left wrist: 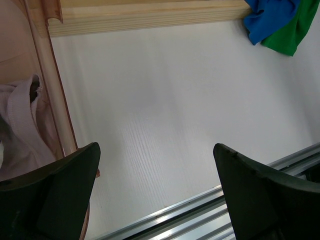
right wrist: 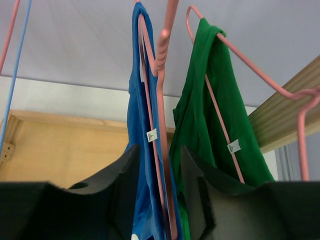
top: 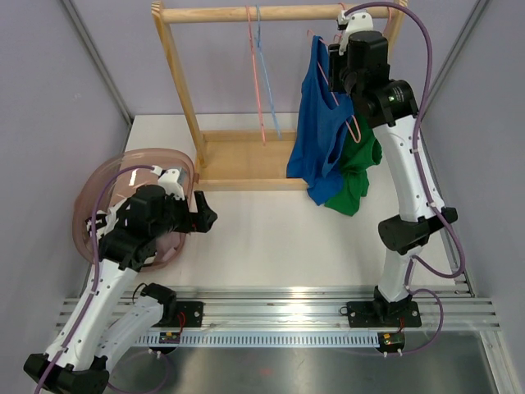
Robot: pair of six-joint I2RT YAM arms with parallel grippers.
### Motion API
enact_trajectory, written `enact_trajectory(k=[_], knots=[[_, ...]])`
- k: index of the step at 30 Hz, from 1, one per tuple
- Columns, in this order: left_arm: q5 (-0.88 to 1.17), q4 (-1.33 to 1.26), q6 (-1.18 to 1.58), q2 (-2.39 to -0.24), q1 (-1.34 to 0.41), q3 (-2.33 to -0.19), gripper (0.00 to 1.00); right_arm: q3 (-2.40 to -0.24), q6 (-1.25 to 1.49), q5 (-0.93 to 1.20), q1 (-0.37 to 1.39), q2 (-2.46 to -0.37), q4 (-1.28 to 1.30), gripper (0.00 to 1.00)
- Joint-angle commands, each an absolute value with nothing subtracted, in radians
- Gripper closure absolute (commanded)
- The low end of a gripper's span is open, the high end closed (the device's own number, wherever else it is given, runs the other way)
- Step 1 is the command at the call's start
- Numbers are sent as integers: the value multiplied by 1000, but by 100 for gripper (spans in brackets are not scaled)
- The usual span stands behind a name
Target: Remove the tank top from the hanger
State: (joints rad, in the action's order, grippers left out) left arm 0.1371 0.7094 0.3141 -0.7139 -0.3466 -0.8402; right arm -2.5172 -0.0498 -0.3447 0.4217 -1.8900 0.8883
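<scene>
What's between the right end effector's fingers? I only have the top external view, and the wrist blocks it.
Observer: In the right wrist view, the blue tank top and its pink hanger run between the right end effector fingers. I cannot tell if they pinch it.
Operator: Anything in the pink basket?
Observer: Yes. The left wrist view shows a pale garment lying inside it, and the left end effector is wide open beside it, holding nothing.

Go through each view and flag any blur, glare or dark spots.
Top external: evenly lit and sharp, with glare on the steel strip. Left wrist: left end effector dark and soft, table faintly streaked. Right wrist: blue tank top crisp, right end effector a blurred dark silhouette.
</scene>
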Motion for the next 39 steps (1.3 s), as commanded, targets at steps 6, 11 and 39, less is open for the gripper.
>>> enact_trajectory(k=[6,11,39], knots=[[121,684,318,-722,-351,-842,1,-2576,-66,-232,399,-1899,882,93],[118,684,318,-723,-351,-842,1,-2576,-34,-212,399,-1875,842,100],[191,655,357,-586,-360,-891,1,-1701,172,110,400,-1114,808,100]])
